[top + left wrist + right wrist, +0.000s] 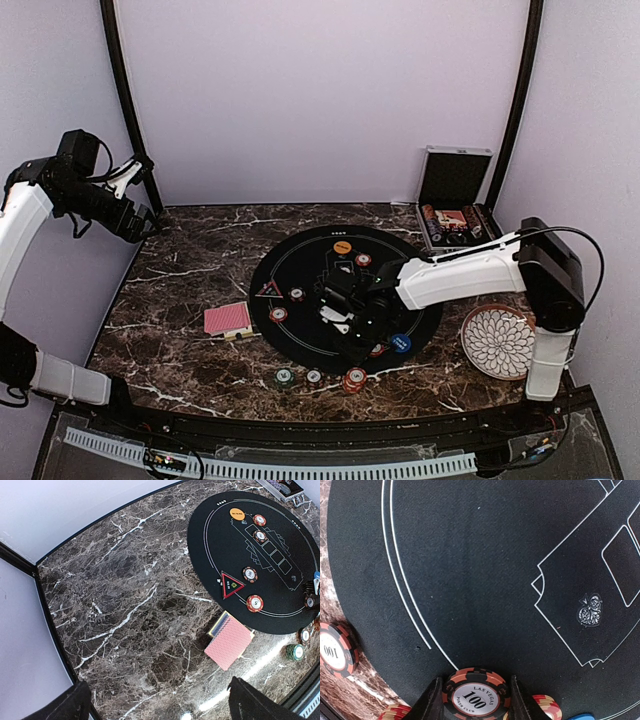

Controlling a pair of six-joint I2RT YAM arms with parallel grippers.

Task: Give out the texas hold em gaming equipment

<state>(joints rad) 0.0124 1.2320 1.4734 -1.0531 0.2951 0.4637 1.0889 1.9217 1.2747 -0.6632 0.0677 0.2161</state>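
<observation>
Near edge, off the mat (300,265), on the marble table (190,260): 1 short green stack (284,377), 1 pale chip (314,377), 1 short red stack (354,380). Just past them my right gripper (475,687) was clamped on a black and red chip (476,696), face reading "LAS VEGAS 100 POKER CLUB", over the mat's near rim, w/ 1 blue button (401,343) beside it. One red-backed deck (228,318) lay left of the mat. On the mat I counted red and black chips (255,603), 1 triangular marker (231,585) and 1 orange button (237,514), lettering too small to read. Far right, the silver case (455,200) stood open. My left gripper (162,700) hung spread wide, empty, over the far-left corner.
</observation>
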